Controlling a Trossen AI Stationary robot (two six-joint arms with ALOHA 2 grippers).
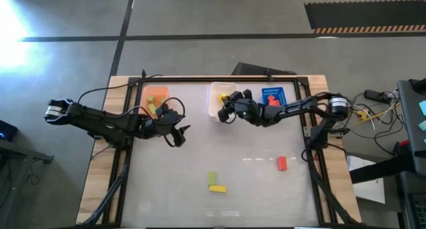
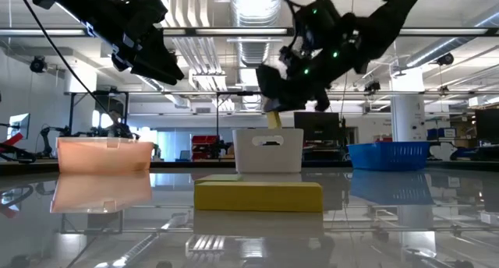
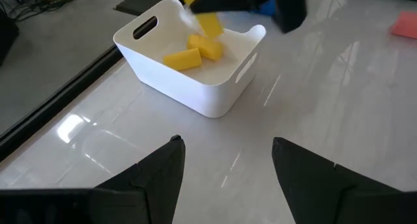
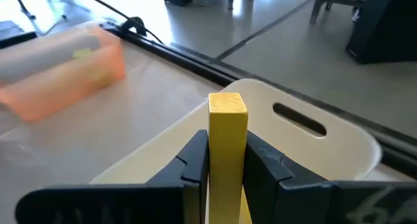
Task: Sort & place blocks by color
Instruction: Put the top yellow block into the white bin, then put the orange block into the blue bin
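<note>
My right gripper [image 1: 227, 113] is shut on a yellow block [image 4: 227, 136] and hovers over the white bin [image 1: 221, 100]. Two more yellow blocks [image 3: 192, 53] lie inside that bin. My left gripper [image 3: 225, 162] is open and touches nothing; it hangs above the table [image 1: 253, 189] between the orange bin [image 1: 156, 98] and the white bin. Light green blocks [image 1: 153, 106] lie in the orange bin, and a red block [image 1: 273, 101] in the blue bin [image 1: 273, 94]. Flat on the table lie a green block [image 1: 212, 178], a yellow block [image 1: 217, 188] and a red block [image 1: 282, 164]. My right gripper pinches the yellow block between its two fingers [image 4: 195, 162], which lie on the long side faces. The block's free end [image 4: 227, 104] sticks out past the fingertips. In the low view the block [image 2: 274, 119] reaches down to the white bin's rim [image 2: 269, 131].
The three bins stand in a row along the table's far edge: orange on the left, white in the middle, blue on the right. A dark frame rail [image 1: 219, 78] runs behind them. The three loose blocks lie toward the near edge, with bare table around them.
</note>
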